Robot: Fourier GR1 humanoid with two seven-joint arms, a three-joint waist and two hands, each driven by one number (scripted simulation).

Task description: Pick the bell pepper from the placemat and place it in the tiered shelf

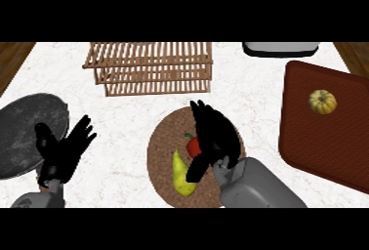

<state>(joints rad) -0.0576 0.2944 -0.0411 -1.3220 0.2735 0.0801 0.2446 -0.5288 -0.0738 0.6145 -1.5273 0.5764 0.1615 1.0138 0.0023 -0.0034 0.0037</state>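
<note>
Head view, looking steeply down on a pale marbled tabletop [137, 117]. There are two hands, one round woven placemat [162, 146], one wooden tiered shelf [151, 66], one dark red mat [317, 132], one dark grey round plate [25, 132] and one pale appliance [279, 48] cut off at the top edge.

On the placemat lie two things: a red bell pepper [192, 145] and a yellow pear-like fruit [180, 176] just beside it, towards the view's lower edge. One small yellow-orange squash [322, 101] sits on the red mat, well apart from the rest.

The right hand [213, 136] lies over the middle of the placemat and covers most of the pepper; only a red sliver with a bit of green stem shows at the hand's left side. Its fingers stretch away towards the shelf, fairly straight, and the thumb points down along the yellow fruit. Whether any finger touches the pepper is hidden by the hand itself. The grey forearm [259, 188] hides the placemat's lower right part.

The left hand [61, 151] rests at the view's left, fingers spread apart and holding nothing, overlapping the plate's edge. The plate is cut off at the left border, and the red mat at the right.

The pepper is on the placemat, not in the shelf.
</note>
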